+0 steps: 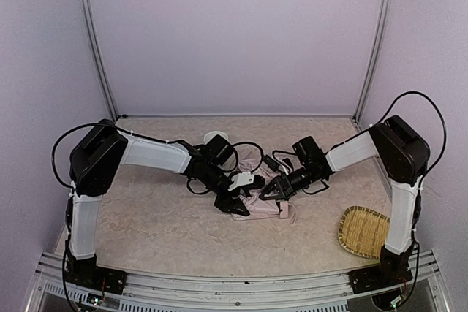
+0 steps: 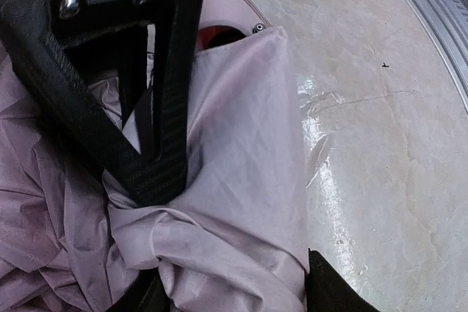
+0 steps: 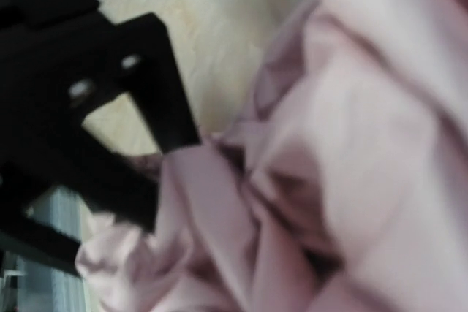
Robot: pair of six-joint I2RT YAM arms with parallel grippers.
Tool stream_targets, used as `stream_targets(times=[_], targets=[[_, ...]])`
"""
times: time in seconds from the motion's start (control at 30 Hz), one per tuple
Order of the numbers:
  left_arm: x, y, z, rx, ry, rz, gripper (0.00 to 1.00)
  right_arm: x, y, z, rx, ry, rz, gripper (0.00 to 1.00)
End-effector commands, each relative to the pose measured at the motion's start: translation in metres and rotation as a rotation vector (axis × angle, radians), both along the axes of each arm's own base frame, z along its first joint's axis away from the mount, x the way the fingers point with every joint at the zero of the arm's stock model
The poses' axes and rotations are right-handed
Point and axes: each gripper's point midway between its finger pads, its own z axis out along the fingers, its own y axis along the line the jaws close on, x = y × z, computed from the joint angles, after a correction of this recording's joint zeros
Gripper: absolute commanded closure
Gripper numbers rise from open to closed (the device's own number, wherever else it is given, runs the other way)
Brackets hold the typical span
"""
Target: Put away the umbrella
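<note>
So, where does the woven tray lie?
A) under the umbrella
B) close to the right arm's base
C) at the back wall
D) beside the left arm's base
B: the top view shows the woven tray at the near right, next to the right arm's base and apart from the umbrella.

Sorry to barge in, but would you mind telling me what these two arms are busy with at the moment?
Both arms reach to the middle of the table, where the umbrella lies collapsed as a crumpled pink bundle. The left gripper has its fingers pushed into the fabric on one side, and the right gripper meets it from the other. Whether either has a firm hold is unclear. A woven tray sits untouched near the right arm's base.
</note>
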Motion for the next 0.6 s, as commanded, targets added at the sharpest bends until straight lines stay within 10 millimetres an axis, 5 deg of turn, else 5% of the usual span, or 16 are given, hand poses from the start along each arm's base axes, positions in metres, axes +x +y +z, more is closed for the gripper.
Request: stream_targets(times=[0.0, 0.27, 0.4, 0.57], targets=[[-0.026, 0.051, -0.068, 0.238, 0.261, 0.088, 0.47, 0.011, -0.023, 0.001, -0.11, -0.023, -0.139, 0.62], [-0.033, 0.059, -0.076, 0.263, 0.353, 0.108, 0.55, 0.019, -0.039, 0.062, -0.108, -0.315, -0.213, 0.56], [-0.032, 0.061, -0.076, 0.263, 0.402, 0.124, 0.59, -0.009, -0.032, 0.091, -0.132, -0.662, -0.136, 0.56], [-0.034, 0.064, -0.078, 0.286, 0.446, 0.126, 0.61, -0.058, -0.016, 0.088, -0.239, -1.16, 0.097, 0.49]])
